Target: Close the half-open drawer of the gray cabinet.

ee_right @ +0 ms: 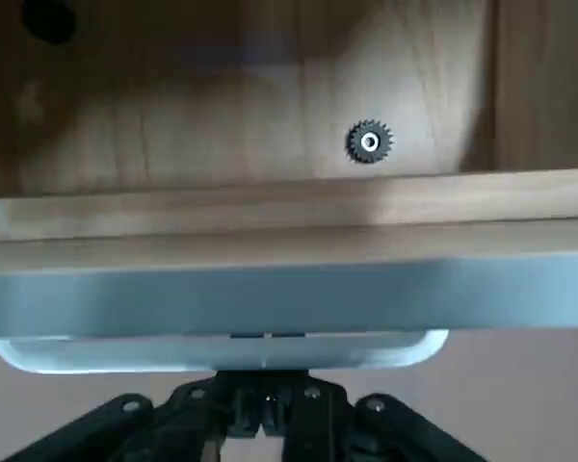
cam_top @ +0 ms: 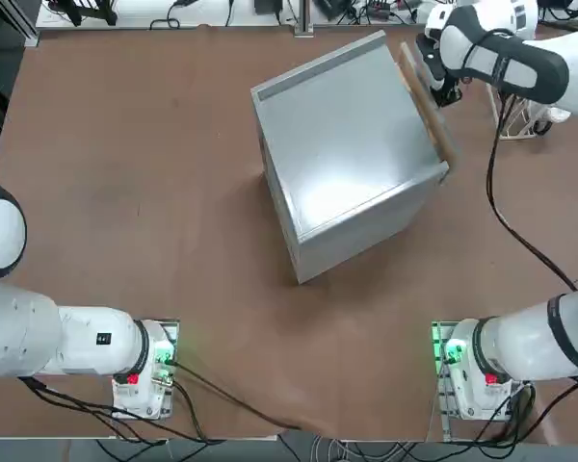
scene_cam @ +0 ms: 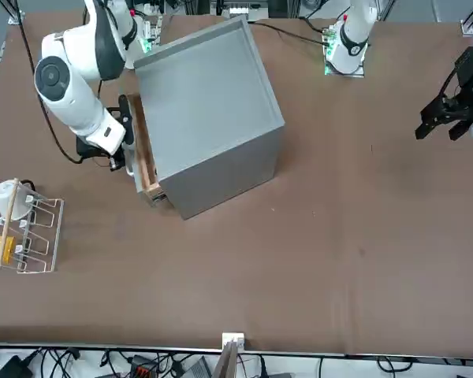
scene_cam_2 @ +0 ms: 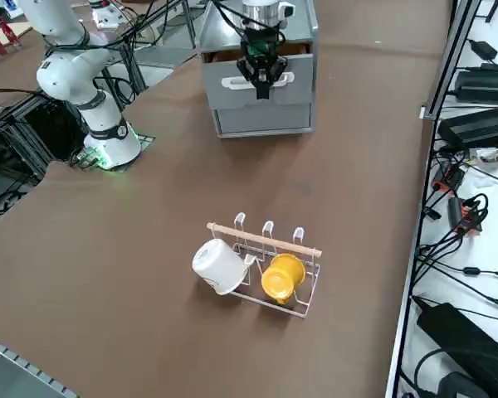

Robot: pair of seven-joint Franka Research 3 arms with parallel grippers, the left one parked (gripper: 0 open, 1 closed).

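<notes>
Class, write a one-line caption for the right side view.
Shut end effector at the gray cabinet's partly open drawer.

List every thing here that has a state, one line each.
Drawer: partly open, sticking out of the cabinet's side.
Cabinet: upright on the table, lower drawer shut.
Right gripper: shut, at the drawer's front by its handle.
White cup: tipped on the rack.
Yellow cup: tipped on the rack.

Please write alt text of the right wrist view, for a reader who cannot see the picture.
The shut right gripper sits at the white handle on the gray front of the drawer, which stands partly open. Inside, on the tan wooden floor, lies one small dark gear.
</notes>
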